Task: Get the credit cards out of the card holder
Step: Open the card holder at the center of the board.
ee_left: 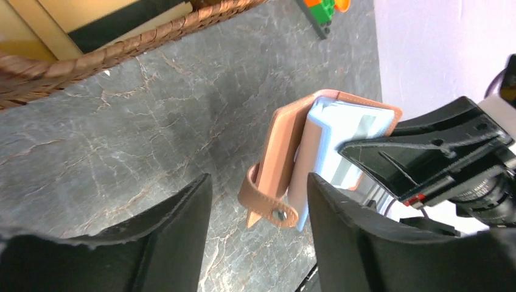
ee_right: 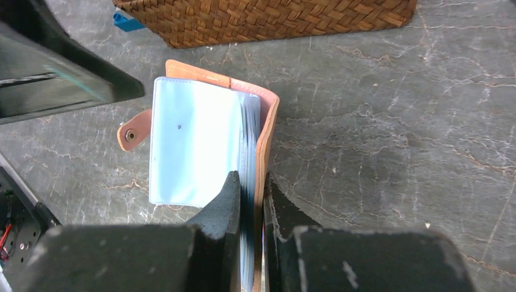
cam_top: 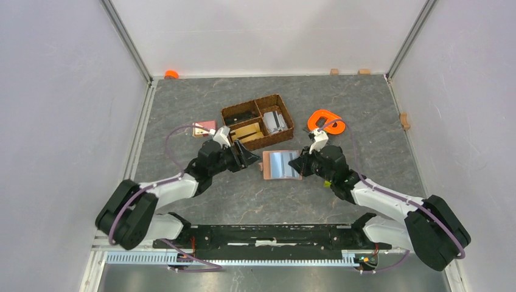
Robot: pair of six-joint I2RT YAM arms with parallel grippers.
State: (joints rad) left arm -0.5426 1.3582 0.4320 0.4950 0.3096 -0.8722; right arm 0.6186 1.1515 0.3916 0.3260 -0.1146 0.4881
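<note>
Card holder open, right fingers — pinching it

Both arms are built alike. Behind each hand, the left arm and right arm have smooth white link shells between bulky black joint housings, the largest being rounded black drums farthest from the hands. A lilac cable loops loosely from each wrist back along the arm. A small white camera block sits on top of each wrist. The left gripper and right gripper are matt black, with thick wedge-shaped fingers that have slightly rough edges. Just behind the right hand there is a yellow-green spot. The right gripper's body carries a small red tag and a lens ring with fine white print.
</note>
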